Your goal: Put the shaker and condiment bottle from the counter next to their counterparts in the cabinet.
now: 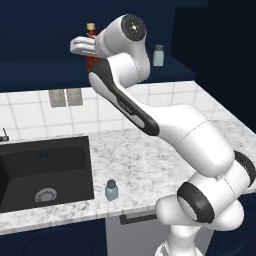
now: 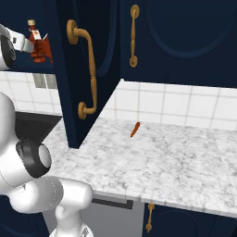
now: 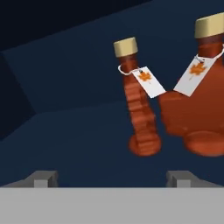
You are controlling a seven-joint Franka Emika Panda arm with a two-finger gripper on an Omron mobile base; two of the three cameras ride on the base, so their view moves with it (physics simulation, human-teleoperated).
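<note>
The cabinet (image 1: 45, 67) is seen as a dark navy wall unit above the counter (image 1: 150, 165), its single shelf running across the upper part of the left base view; one door stands swung out, its brass handle (image 2: 88, 69) plain in the right base view. The arm is stretched up to the shelf.

In the hand view two red-brown maple-leaf bottles stand on the shelf floor — one edge-on at about 12 o'clock (image 3: 139, 113), the other broadside at 2 o'clock (image 3: 199, 109), just beside each other, though whether they touch cannot be told. Which of them is the condiment bottle from the counter and which the counterpart cannot be settled from here. The gripper (image 3: 112, 178) is spread, its two tips well apart at 7 and 5 o'clock of that view, and nothing is held between them. The bottle step is judged done.

The shaker (image 1: 111, 190) is left on the counter, near the front edge, at 4 o'clock from the sink basin (image 1: 45, 172). Its counterpart (image 1: 158, 55) stands on the shelf at the right, well apart from the bottles. A tiny orange stick (image 2: 134, 129) lies on the marble further right.

The shaker is judged to be light, rigid glass — smooth, somewhat slippery and breakable if tipped. It would best be taken across the body, below the grey cap, with the fingers level and the squeeze kept moderate, since a grip on the cap alone could slip
</note>
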